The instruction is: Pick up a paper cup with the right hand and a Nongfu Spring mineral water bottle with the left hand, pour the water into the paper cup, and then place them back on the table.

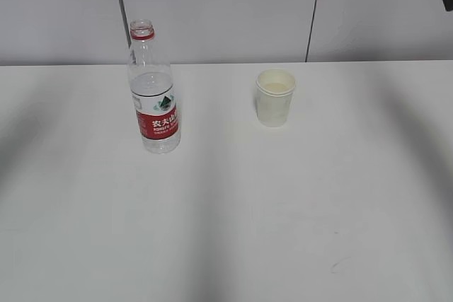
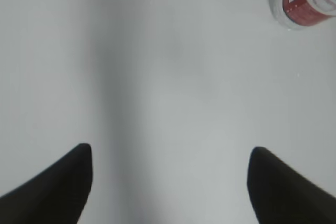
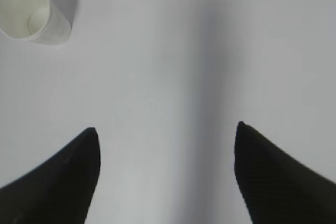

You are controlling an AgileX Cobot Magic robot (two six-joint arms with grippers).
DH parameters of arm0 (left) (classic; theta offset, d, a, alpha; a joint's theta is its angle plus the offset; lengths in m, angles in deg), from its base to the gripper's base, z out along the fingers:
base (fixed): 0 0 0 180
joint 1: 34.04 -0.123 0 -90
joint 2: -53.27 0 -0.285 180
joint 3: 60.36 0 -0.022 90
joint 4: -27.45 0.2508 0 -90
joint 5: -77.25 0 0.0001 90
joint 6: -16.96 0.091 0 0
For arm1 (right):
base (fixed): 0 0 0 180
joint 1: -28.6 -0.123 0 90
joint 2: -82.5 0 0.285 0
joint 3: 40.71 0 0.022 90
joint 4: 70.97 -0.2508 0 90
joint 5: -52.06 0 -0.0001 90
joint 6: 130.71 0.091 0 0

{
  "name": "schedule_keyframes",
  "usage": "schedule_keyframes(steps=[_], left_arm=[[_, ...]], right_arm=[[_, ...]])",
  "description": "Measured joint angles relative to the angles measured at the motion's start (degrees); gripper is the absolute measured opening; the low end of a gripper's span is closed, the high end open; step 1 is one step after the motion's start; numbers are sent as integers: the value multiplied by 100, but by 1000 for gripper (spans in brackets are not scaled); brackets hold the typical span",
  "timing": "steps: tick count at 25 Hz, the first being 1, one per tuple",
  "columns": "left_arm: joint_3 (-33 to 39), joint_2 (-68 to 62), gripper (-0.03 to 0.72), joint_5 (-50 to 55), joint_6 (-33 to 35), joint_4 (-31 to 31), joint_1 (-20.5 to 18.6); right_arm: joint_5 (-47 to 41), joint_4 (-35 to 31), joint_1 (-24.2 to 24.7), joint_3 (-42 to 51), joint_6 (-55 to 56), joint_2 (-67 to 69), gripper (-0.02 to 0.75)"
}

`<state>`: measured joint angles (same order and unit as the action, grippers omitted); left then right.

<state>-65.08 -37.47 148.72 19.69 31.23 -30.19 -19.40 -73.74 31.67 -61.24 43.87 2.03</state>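
The large plain white table (image 1: pixel 233 210) carries both things near its far edge. The tall clear plastic Nongfu Spring mineral water bottle (image 1: pixel 153 93), uncapped, red-labelled and partly filled, stands upright left of centre. The small cream-white paper cup (image 1: pixel 274 97) stands upright well apart to its right. The left hand (image 2: pixel 168 182) and right hand (image 3: pixel 165 171) hang above bare tabletop, jaws spread wide, holding nothing.

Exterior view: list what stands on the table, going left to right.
Nongfu Spring mineral water bottle → paper cup, both upright on the white table and well apart.
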Motion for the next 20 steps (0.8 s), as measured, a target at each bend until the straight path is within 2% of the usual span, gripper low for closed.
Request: schedule_keyframes(steps=[7,20], left_arm=[[1123,864,552,-185,-39,-18,0],[3120,2665,552,-424,-90,-87,0]], right_arm=[[13,-18,0,1158,0,-852,588],[669,-38,0,3427,-29,-2426,588]])
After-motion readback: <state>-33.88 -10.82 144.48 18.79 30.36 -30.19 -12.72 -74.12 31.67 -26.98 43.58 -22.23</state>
